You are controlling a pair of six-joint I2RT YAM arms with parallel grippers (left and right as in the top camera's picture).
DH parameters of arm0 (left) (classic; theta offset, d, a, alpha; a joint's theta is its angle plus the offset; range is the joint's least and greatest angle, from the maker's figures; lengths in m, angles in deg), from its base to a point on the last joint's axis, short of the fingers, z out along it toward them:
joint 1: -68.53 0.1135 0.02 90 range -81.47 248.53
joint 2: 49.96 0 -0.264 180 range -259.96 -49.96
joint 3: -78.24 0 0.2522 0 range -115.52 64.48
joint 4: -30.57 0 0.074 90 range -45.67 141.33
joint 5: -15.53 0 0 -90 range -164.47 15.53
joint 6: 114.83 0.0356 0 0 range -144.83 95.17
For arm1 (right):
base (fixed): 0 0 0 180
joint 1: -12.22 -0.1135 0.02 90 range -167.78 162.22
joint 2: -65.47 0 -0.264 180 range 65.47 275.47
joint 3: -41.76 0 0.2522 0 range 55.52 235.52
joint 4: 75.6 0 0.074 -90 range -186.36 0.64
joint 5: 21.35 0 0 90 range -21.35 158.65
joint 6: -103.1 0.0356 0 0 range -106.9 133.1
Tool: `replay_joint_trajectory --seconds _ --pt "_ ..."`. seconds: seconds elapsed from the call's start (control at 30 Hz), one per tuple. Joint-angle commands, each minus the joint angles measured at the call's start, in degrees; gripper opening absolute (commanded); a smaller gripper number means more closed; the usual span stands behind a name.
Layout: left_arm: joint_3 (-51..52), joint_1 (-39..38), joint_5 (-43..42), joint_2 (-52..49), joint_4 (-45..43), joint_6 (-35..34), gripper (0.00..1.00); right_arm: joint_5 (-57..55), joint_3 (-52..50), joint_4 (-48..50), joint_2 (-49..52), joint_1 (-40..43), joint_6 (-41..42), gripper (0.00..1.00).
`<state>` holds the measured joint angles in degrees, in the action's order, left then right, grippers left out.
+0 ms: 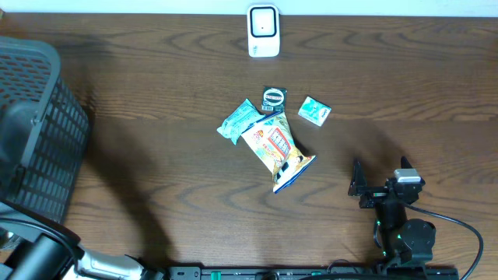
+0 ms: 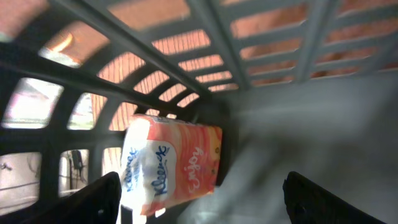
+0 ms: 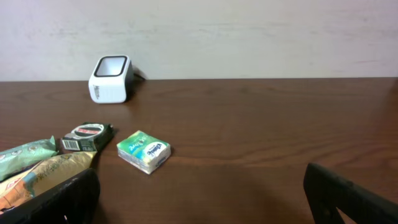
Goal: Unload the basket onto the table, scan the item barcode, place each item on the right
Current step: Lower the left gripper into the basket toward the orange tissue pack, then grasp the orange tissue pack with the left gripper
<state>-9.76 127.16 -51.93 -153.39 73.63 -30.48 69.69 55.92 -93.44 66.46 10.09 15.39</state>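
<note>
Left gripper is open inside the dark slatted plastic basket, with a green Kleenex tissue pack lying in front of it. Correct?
No. The Kleenex tissue pack in the dark slatted plastic basket is orange and white, not green; the left wrist view shows it. The left gripper is open inside the basket, as stated.

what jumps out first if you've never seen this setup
A heap of bright snack packets lies mid-table, with a white scanner standing at the far edge behind it. A dark slatted basket fills the left side, and the left wrist view shows an orange Kleenex pack inside it.
</note>
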Motion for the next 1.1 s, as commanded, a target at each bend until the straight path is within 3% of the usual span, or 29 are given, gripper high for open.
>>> replay_joint_trajectory --seconds 0.0,0.23,0.3,0.4,0.5,0.63,0.7,0.77,1.07 --pt "-0.09 1.11 -1.09 -2.73 -0.09 1.49 0.82 -0.26 -0.09 -0.24 -0.24 -0.59 -0.66 0.99" --pt "-0.07 1.9 -1.36 -3.65 -2.01 1.33 0.83 -0.26 -0.09 -0.24 -0.24 -0.59 -0.66 0.99" --pt "-0.07 2.12 -5.25 -3.65 -2.25 1.36 0.79 -0.26 -0.09 -0.24 -0.24 -0.59 -0.66 0.99" --pt "-0.04 2.34 -13.31 -3.69 -2.23 1.36 0.66 -0.26 -0.09 -0.24 -0.24 -0.59 -0.66 0.99" --pt "0.37 2.32 -19.04 -3.96 -2.21 1.33 0.66 -0.26 -0.09 -0.24 -0.24 -0.59 -0.66 0.99" --pt "2.03 2.32 -19.67 -4.07 -2.25 1.33 0.7 -0.26 -0.09 -0.24 -0.24 -0.59 -0.63 0.99" --pt "2.12 2.32 -19.58 -4.07 -2.25 1.33 0.84 -0.26 -0.09 -0.24 -0.24 -0.59 -0.66 0.99" --pt "2.12 2.32 -19.58 -4.07 -2.25 1.33 0.89 -0.26 -0.09 -0.24 -0.24 -0.59 -0.66 0.99" --pt "2.14 2.32 -16.26 -4.55 -4.98 1.42 0.91 -0.26 -0.09 -0.24 -0.24 -0.59 -0.63 0.99"
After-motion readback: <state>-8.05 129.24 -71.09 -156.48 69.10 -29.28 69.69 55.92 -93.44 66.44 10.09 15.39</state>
